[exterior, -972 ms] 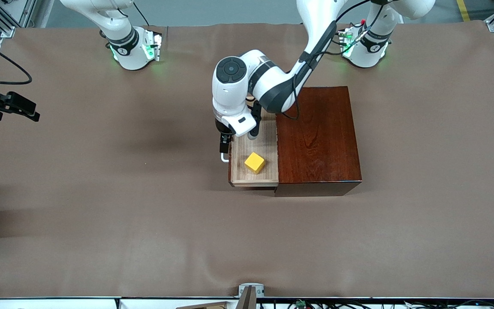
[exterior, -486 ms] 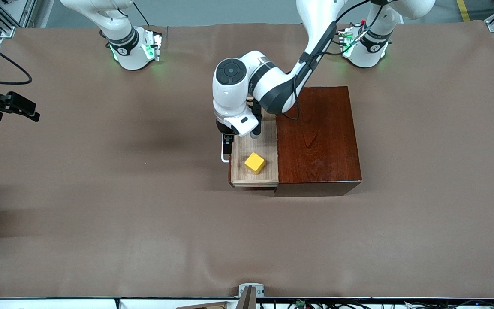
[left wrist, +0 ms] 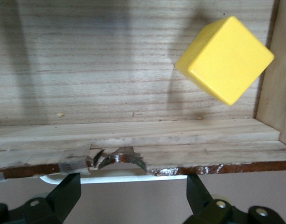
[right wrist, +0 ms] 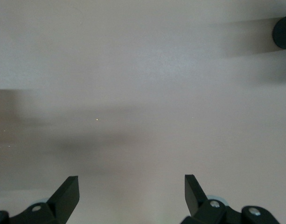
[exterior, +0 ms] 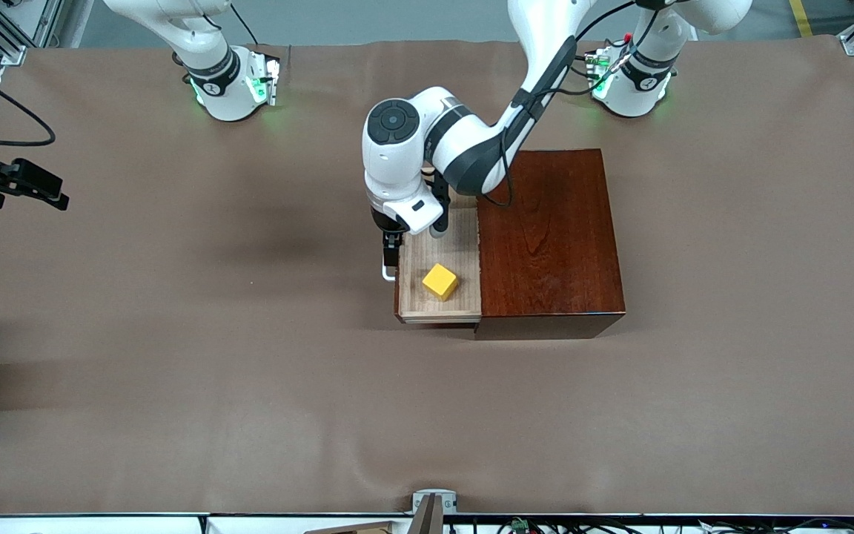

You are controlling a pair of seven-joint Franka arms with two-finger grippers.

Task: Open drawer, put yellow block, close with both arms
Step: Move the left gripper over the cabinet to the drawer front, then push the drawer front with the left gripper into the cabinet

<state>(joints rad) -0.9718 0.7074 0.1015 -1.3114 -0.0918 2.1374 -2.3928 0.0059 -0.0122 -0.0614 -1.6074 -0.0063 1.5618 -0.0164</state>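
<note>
We are working at the pulled-out drawer (exterior: 439, 276) with our left gripper (exterior: 391, 256), which is hanging just above the white U-shaped handle (exterior: 386, 271) on the drawer's front. Its jaws are spread, one on each side of the handle's span, pinching nothing; the left wrist view shows the white bar (left wrist: 119, 178) lying between the two dark fingertips (left wrist: 63, 193). We judge that we are lining up there so the front can be pushed back into the box (exterior: 550, 239).

The yellow block (exterior: 439, 281) is already resting on the drawer floor, toward the end nearer the front camera and apart from the walls, so the placing step looks done and only the closing is left.

Our right gripper (right wrist: 131, 198) is waiting over bare tabletop (exterior: 175, 334) well apart from the box, jaws spread wide and empty.

The block is a small, smooth, matte cube with crisp edges, sitting turned at an angle to the drawer walls. The drawer lining is pale, unfinished wood with straight grain, while the box is glossy dark reddish wood. The top edge of the drawer front is looking chipped and splintered near the handle. The tabletop is covered with a soft brown cloth showing faint wrinkles.
</note>
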